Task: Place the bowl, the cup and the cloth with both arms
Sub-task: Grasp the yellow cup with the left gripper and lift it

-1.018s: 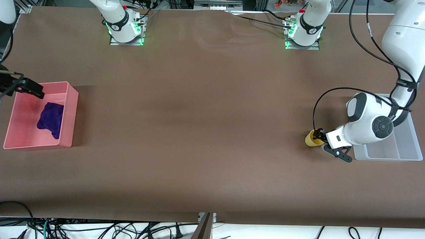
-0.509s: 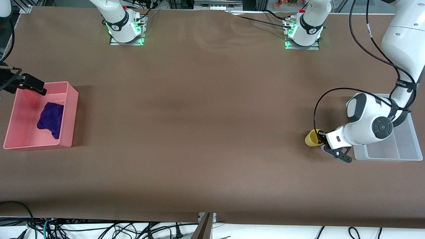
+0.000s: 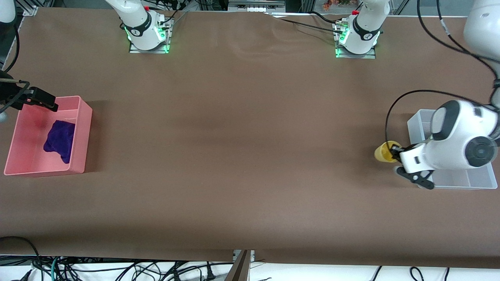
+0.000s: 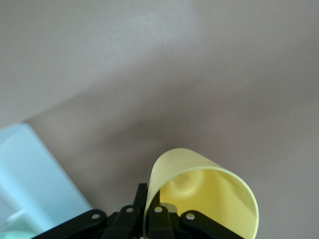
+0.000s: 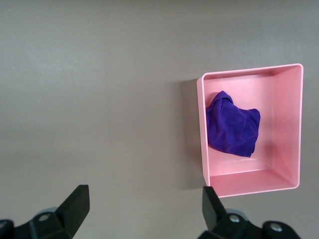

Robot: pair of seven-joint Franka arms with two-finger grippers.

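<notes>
**Cup pinched at the clear bin**

Left tool (image 3: 395,151) clamps the rim of the small plain yellow cup (image 3: 382,152), just beside the clear plastic bin (image 3: 461,180) at its end of the brown tabletop (image 3: 242,136). Right tool (image 3: 37,99), fingers spread wide and empty, hangs over the pink plastic bin (image 3: 80,132), where the deep purple cloth (image 3: 59,140) lies.
</notes>
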